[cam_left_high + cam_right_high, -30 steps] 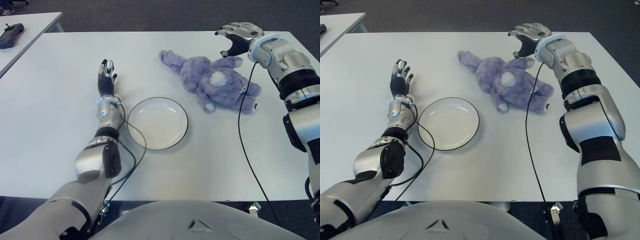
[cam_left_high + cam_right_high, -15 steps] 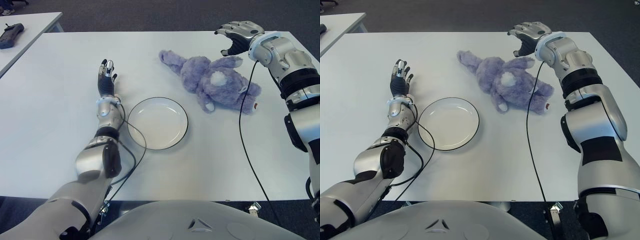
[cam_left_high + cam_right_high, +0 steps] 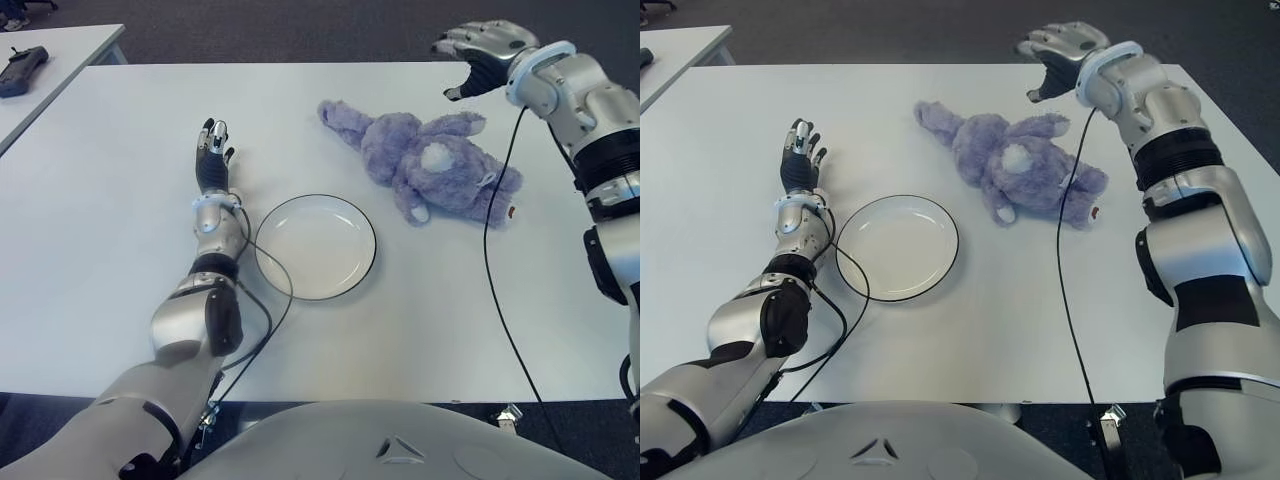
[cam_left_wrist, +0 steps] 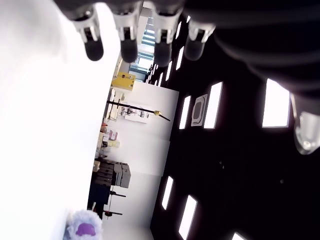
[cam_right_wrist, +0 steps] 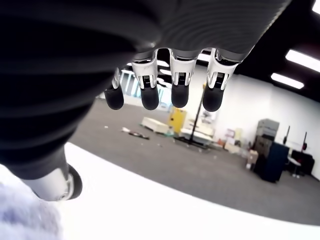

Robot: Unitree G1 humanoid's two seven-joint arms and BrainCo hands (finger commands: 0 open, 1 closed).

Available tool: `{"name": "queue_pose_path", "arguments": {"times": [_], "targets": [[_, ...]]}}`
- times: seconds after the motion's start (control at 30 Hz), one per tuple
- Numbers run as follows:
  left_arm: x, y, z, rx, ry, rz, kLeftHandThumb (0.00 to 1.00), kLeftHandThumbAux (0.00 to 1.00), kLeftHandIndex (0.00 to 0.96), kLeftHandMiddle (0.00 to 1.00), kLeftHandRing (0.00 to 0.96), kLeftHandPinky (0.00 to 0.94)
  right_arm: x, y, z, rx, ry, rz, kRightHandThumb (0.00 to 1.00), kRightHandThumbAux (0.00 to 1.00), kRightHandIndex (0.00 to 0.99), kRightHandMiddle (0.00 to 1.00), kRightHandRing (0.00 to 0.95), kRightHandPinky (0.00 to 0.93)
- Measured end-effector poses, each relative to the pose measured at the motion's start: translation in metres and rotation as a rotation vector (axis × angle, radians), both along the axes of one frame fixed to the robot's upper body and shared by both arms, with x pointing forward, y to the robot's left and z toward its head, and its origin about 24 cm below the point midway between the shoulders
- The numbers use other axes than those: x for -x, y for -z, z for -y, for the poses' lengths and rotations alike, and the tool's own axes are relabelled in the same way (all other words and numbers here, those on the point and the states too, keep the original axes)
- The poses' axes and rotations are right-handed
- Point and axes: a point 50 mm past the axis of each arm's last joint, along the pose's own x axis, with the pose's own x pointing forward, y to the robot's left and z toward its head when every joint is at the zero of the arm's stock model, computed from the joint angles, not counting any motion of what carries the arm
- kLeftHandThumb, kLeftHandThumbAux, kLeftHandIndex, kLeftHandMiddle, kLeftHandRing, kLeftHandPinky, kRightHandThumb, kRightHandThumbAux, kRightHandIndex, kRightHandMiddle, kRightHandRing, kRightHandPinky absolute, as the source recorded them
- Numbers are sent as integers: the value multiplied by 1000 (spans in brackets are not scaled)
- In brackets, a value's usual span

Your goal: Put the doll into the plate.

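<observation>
- Raised above the far right part of the white table, the right hand is seen beyond the purple plush rabbit, well clear of it and touching nothing.
- Its fingers are seen extended side by side in the right wrist view, with the thumb set apart, and nothing is held between them.
- A corner of purple fur is seen at the edge of that wrist view, apart from the fingers.
- The plush rabbit is seen lying flat on the table, not in the plate; its long ears are stretched away to the rabbit's far left side, and a white patch is shown on its body.
- The round white plate with a dark rim is placed near the rabbit, on its near left side, with bare table between the two; nothing is held in it.
- The left hand is shown to the left of the plate, with fingers straight and loosely spread and nothing grasped; contact with the table cannot be told.
- A black cable from the right forearm is seen trailing down past the rabbit's right side toward the near table edge.
- A dark handheld device is seen on a second table, far to the rabbit's left.
</observation>
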Motion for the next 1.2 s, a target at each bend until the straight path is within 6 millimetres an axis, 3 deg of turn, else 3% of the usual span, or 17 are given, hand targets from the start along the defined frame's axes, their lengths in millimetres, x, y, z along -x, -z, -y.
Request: {"name": "queue_pose_path", "arguments": {"times": [0.37,1.2], "targets": [[0,0,0,-1,1,0,0,410,28,97,63,3,10,-20,-8,-2,-59,69,367,603,0,0,2,69],[0,0,1,-2,3,-1,0,425,24,89,54,0,26,-15,-11,-11,-97,47,324,583,0,0,13,73]]}}
